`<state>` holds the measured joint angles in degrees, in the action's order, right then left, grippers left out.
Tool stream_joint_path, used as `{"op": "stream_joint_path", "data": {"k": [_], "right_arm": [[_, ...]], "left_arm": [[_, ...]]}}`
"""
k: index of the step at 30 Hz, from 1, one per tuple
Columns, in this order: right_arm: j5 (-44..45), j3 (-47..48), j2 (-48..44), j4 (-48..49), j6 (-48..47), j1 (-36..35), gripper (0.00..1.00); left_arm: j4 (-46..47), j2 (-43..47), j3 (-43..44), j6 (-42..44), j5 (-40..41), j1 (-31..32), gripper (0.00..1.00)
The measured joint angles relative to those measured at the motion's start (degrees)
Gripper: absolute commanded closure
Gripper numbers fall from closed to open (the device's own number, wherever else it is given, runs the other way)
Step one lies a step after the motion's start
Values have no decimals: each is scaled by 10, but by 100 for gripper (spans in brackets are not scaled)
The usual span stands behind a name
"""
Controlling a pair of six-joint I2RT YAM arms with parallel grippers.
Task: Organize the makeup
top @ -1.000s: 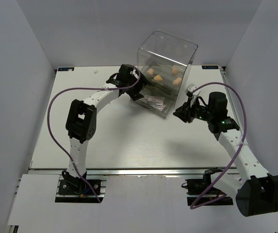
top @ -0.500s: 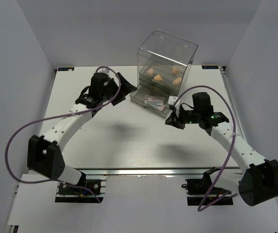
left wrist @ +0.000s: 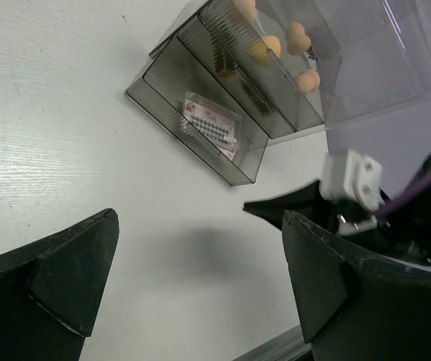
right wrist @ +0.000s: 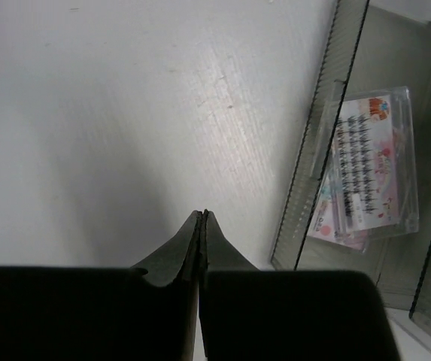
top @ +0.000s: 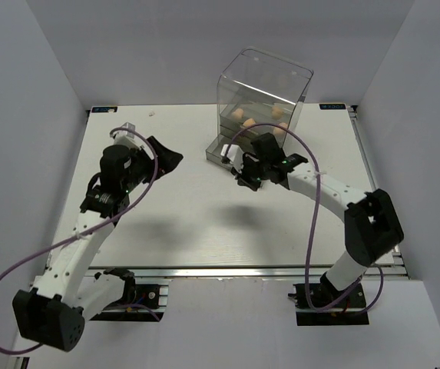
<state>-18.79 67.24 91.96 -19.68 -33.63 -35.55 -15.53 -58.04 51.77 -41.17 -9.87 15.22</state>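
Note:
The clear drawer box (top: 264, 84) stands at the back. Its bottom drawer (left wrist: 171, 75) is pulled out and holds a white-pink packet (left wrist: 212, 126), which also shows in the right wrist view (right wrist: 369, 167). Peach sponges (left wrist: 264, 47) lie in an upper drawer and show from above (top: 239, 115). Dark tubes (left wrist: 226, 62) lie in the middle drawer. My right gripper (top: 240, 177) is shut and empty, its tip (right wrist: 202, 216) just in front of the open drawer's front wall (right wrist: 314, 169). My left gripper (top: 170, 159) is open and empty, left of the box, with its fingers (left wrist: 61, 274) wide apart.
White walls close in the table (top: 166, 223) on the left, back and right. The right gripper's tip (left wrist: 264, 204) shows in the left wrist view, close to the drawer's corner. The arms' purple cables loop over the near table.
My left gripper has drawn back from the box, leftwards and toward me. My right gripper has swung left to the front of the open bottom drawer.

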Motion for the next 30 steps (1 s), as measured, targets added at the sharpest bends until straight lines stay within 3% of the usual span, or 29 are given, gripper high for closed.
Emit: {"op": "stream_joint_path", "data": {"k": [10,21,24,25,28,30], "right_arm": [[134,97,150,19,66,-47,100],[299,155,250,75,90,-61,100],[339,153,266,95,75,-63,86],[350,152,268,105,69,-63,75],[376,144,269,129,49,-63,56],[389,142,271,139,37,-62,48]], "left_arm": [[-6,132,-132,-15,10,0,2],[-12,157,-152,-29,24,0,2],[-12,156,-157,-32,24,0,2],[-12,155,-158,-33,24,0,2],[-12,152,-158,-34,24,0,2],[-12,151,-158,-34,24,0,2]]}}
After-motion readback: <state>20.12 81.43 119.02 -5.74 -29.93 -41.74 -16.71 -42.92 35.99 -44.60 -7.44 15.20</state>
